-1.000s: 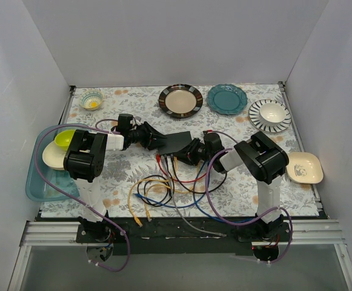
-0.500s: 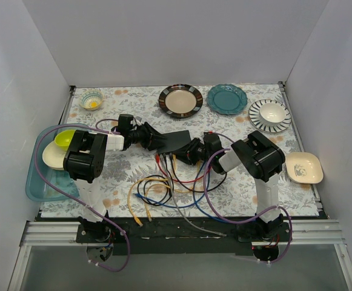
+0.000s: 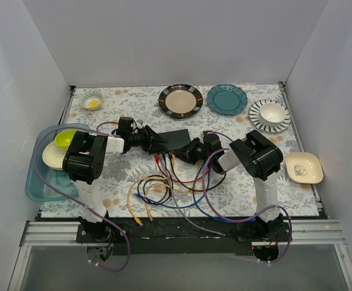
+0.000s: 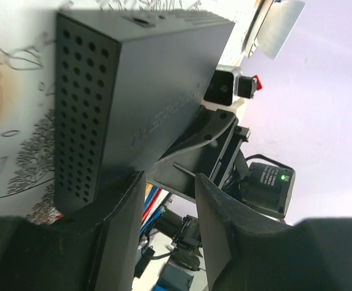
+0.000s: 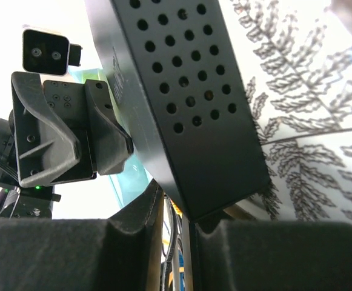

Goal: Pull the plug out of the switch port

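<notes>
The switch (image 3: pixel 174 139) is a flat black box lying mid-table; its perforated end shows in the left wrist view (image 4: pixel 85 109) and in the right wrist view (image 5: pixel 188 91). My left gripper (image 3: pixel 150 140) is at its left end, with the jaws apart (image 4: pixel 169 182) and one finger (image 4: pixel 118 212) against the box's corner. My right gripper (image 3: pixel 186 151) is at the box's near right edge. Its fingers are nearly together (image 5: pixel 176 206) around a cable running from the socket side. The plug itself is hidden behind the box and the fingers.
Loose coloured cables (image 3: pixel 163 188) coil on the floral cloth in front of the switch. Plates (image 3: pixel 180 100) (image 3: pixel 227 98) (image 3: pixel 270 115) line the back. A white dish (image 3: pixel 303 168) sits right, a small bowl (image 3: pixel 91 100) back left, and a teal tray (image 3: pixel 36 182) with bowls left.
My right arm has moved a little left and towards the back, closer to the switch. The switch has shifted slightly left, and my left gripper slightly towards the front.
</notes>
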Tool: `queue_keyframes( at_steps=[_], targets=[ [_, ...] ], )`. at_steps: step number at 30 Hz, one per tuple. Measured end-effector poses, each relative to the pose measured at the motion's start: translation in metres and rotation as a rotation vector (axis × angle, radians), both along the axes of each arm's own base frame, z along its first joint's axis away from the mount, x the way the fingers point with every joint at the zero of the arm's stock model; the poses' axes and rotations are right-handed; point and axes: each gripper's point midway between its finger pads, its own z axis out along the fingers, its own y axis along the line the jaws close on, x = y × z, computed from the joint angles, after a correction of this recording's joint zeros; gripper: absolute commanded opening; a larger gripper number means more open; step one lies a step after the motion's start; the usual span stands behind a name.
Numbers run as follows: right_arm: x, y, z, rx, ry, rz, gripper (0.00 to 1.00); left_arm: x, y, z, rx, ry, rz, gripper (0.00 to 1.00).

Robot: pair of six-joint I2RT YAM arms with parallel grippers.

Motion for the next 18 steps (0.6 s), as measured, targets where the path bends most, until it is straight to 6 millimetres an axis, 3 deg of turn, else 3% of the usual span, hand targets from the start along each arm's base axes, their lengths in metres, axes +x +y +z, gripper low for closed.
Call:
queue_keyframes(
  at_steps=[12,18],
  targets=[
    [-0.009,0.0,-0.002,-0.048,-0.094,0.088,0.01,-0.019,-0.023,-0.002,-0.035,0.024,-0.08,0.38],
    [-0.042,-0.011,-0.006,-0.072,-0.081,0.16,0.01,-0.013,-0.026,-0.001,-0.035,0.03,-0.082,0.38]
  ],
)
